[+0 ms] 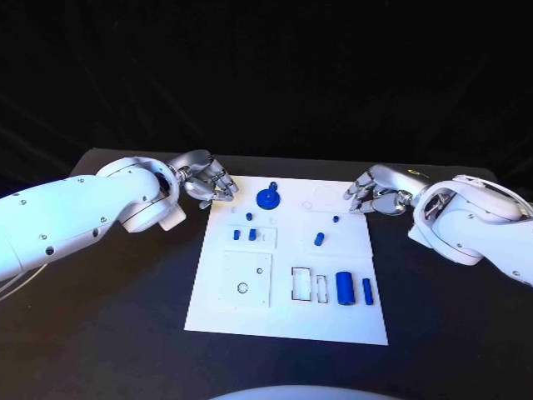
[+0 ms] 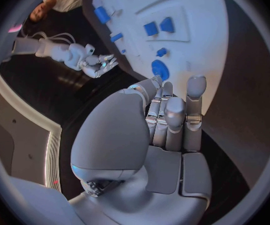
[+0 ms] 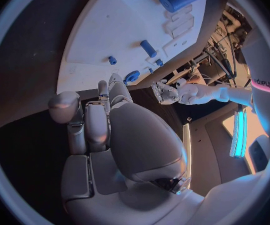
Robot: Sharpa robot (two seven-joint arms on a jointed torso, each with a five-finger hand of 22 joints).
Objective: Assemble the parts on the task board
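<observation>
Both robot hands sit at the board's (image 1: 219,308) far corners holding nothing: the left robot hand (image 1: 206,181) just off the far left corner, the right robot hand (image 1: 378,190) at the far right edge, fingers curled in on both as far as the views show. The parts are spread over the board: a round knob (image 1: 269,198) near the far edge, a cylinder (image 1: 345,288) and a slim peg (image 1: 367,291) near the right edge. The main risk looks like a curled finger sweeping the small pegs (image 1: 320,238) out of place on the way in, or the loose cylinder rolling off toward the desk (image 1: 122,333).
</observation>
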